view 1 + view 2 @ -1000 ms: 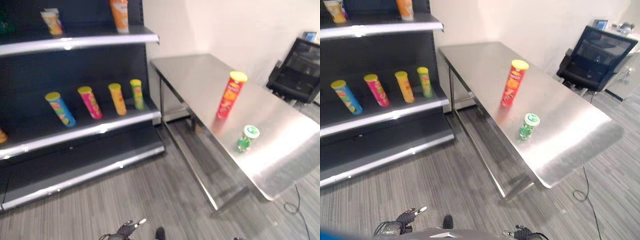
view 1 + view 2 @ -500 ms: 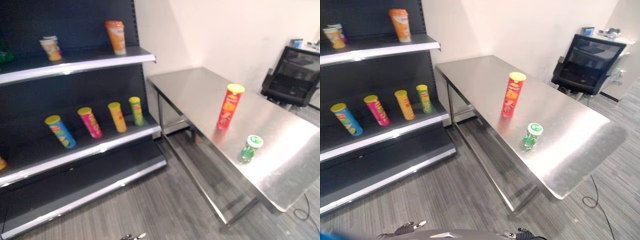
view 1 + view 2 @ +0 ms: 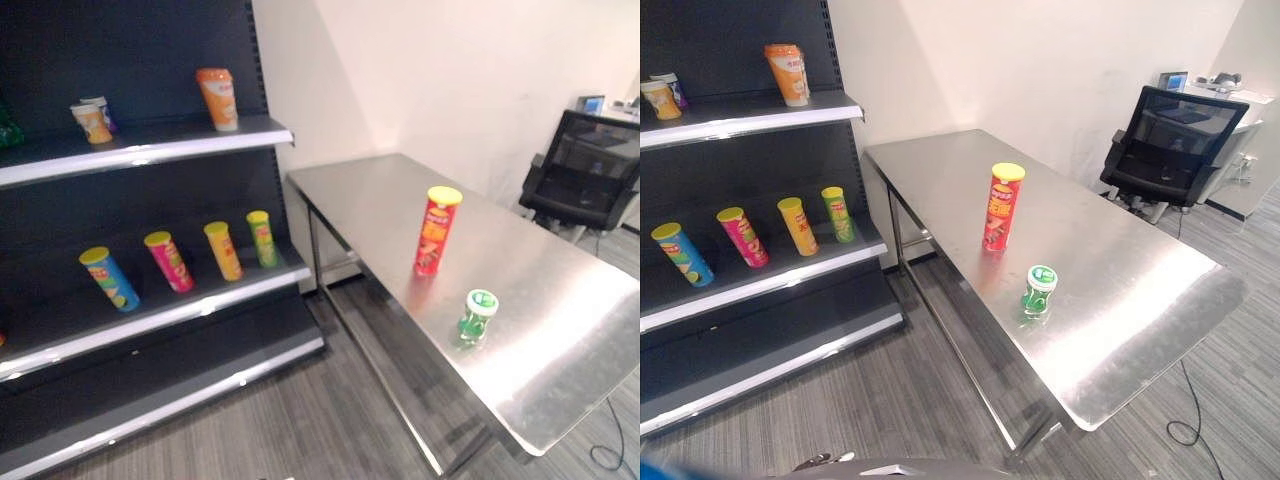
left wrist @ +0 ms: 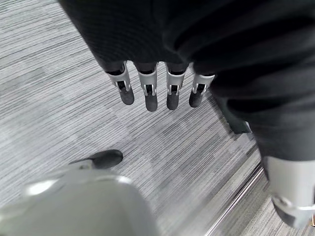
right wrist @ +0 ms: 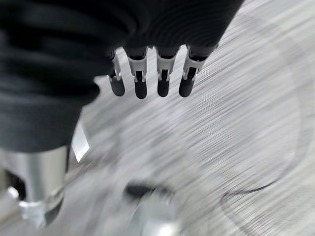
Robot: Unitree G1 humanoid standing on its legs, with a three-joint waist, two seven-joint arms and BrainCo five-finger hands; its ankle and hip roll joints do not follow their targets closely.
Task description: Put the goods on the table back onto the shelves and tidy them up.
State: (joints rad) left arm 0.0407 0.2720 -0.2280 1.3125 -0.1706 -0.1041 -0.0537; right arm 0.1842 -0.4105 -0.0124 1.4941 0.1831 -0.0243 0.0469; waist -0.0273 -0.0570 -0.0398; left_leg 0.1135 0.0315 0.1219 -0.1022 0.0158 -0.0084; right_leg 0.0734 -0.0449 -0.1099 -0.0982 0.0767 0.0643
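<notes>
- While both hands hang over the grey floor (image 4: 59, 98), the left hand (image 4: 157, 93) has its fingers straight and relaxed, holding nothing.
- Right hand (image 5: 147, 81): fingers likewise straight and loose, grasping nothing.
- On the steel table (image 3: 1140, 270) stands a red can (image 3: 1000, 207) with a yellow lid, upright, near the middle.
- Near it, closer to the table's front edge, stands a small green jar (image 3: 1038, 293) with a white-and-green lid, apart from the can.
- Left of the table is a dark shelf unit (image 3: 150, 150).
- Its middle shelf carries a row of leaning cans: blue (image 3: 108, 278), pink (image 3: 168, 261), orange (image 3: 223, 250), green (image 3: 262, 238).
- Its upper shelf holds an orange cup (image 3: 217, 98) and, further left, two small cups (image 3: 92, 119).
- Beyond the table's right end is a black chair (image 3: 1175, 140).
</notes>
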